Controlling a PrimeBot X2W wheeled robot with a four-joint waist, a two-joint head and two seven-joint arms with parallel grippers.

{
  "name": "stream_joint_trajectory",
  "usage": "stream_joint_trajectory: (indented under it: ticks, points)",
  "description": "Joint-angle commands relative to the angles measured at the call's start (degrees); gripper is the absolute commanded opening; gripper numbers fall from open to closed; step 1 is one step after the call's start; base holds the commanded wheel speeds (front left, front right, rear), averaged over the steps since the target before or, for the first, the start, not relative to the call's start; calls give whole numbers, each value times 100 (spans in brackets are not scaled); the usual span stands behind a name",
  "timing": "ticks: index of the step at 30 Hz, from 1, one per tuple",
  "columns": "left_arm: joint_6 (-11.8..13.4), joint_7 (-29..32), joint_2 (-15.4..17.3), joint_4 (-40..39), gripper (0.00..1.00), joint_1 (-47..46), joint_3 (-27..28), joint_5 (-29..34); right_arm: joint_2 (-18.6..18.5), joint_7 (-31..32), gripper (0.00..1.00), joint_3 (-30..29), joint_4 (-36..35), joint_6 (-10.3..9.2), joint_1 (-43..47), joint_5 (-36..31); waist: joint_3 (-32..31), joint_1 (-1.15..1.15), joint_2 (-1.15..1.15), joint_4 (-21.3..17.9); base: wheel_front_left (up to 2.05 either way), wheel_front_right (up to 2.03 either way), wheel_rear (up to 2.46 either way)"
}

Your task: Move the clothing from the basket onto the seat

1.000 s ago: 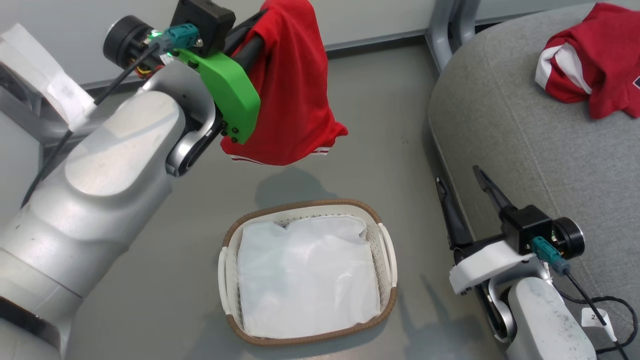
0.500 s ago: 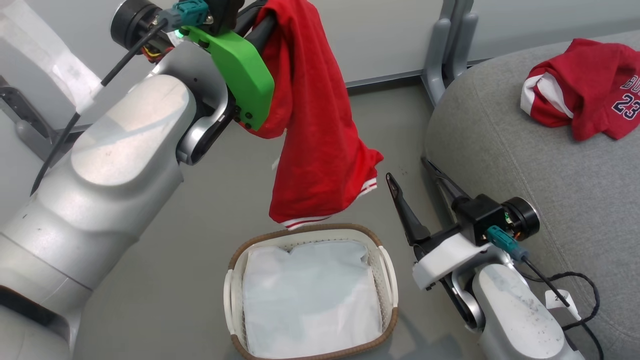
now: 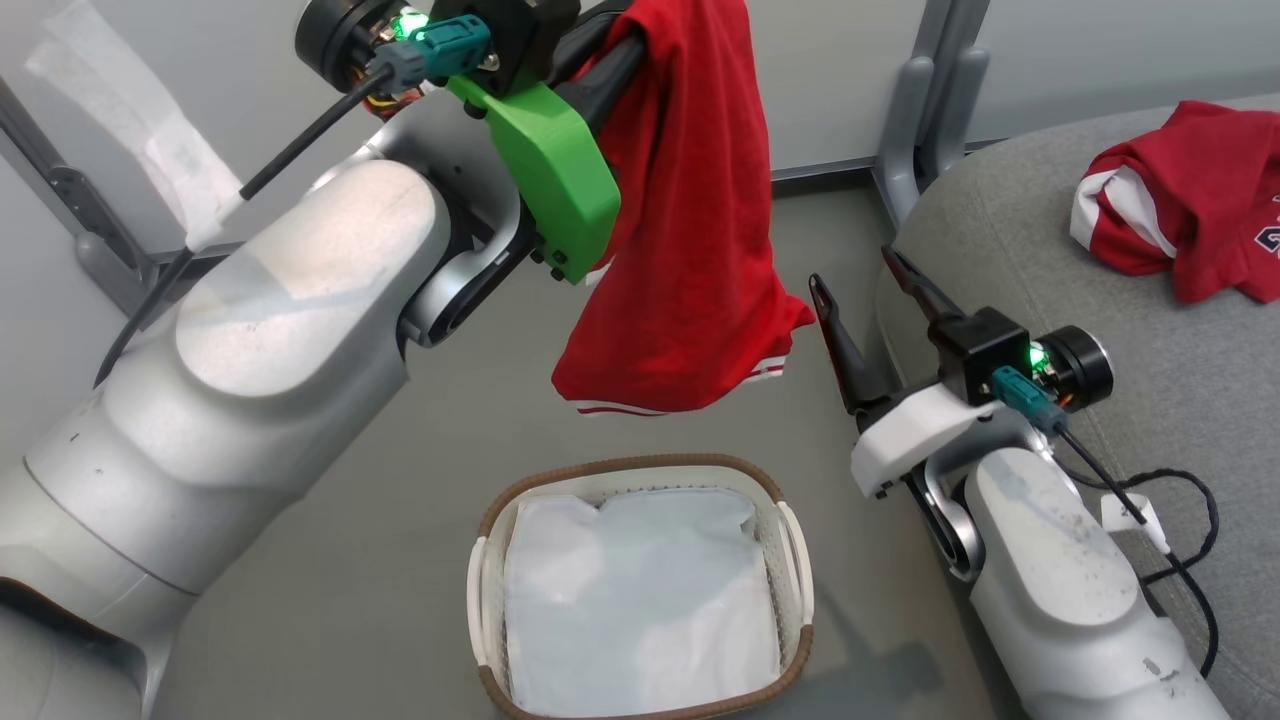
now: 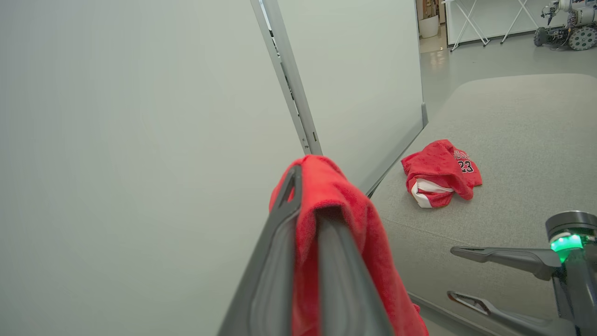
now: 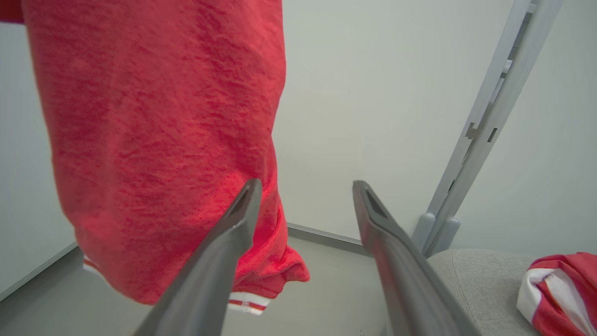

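Red garment (image 3: 690,250) hangs below the left gripper (image 4: 305,196), pinched between its fingers; right gripper (image 3: 853,270) spread, empty. Transfer step, apparently: next, close the right gripper on the garment, then release the left.

- Crumpled red garment (image 4: 438,170) lying on the grey seat (image 4: 513,116): the dark number "23" is printed on its fabric.
- Curved dark lettering above that number: too small to read.

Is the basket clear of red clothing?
Yes. The basket holds a white liner sheet; one red garment hangs from the left gripper, the other lies on the seat.
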Motion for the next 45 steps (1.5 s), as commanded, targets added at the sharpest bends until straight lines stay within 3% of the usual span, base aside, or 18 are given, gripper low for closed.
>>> stream_joint_trajectory:
  ticks: [1,7,15,24,32,33,34,36,37,42,45]
  points:
    - [47,-27,4,-74,0,-136,-4,26,-19,-10,100,-14,164,-8,-162,-72,14,0,0,17,0,0,0]
    - [101,-31,-10,-248,0,-132,-21,40,-20,-10,100,232,1121,-8,-737,114,44,0,0,51,0,0,0]
    - [67,-29,-78,-393,0,-176,-79,55,-18,2,100,1321,2311,-8,-1130,1193,54,0,0,122,0,0,0]
    - [19,-46,-126,-511,0,-175,-160,65,-21,203,100,2914,2594,-8,-1461,2555,62,0,0,186,0,0,0]
    - [-32,-97,-187,-578,0,-185,-218,53,-91,388,100,4117,2412,-8,-1777,3722,105,0,0,269,0,0,0]
    - [-38,-108,-188,-582,0,-176,-225,51,-103,369,84,4216,2406,-8,-1820,3828,108,0,0,279,0,0,0]
    - [-46,-119,-187,-586,0,-160,-225,39,-116,316,40,4325,2389,-8,-1879,3933,111,0,0,292,0,0,0]
    - [-33,-143,-156,-568,0,-114,-207,1,-155,214,20,4504,2392,-8,-1966,4058,116,0,0,311,0,0,0]
    - [-18,-154,-126,-552,0,-88,-196,-5,-186,154,0,4584,2414,-8,-2005,4116,117,0,0,318,0,0,0]
    - [59,-183,51,-433,0,54,-139,-65,-359,-5,0,4659,2536,-8,-2125,4215,109,0,0,303,0,0,0]
    - [103,-205,201,-370,0,131,-76,-116,-494,-12,0,4292,2420,-8,-2174,4071,120,0,0,256,0,0,0]
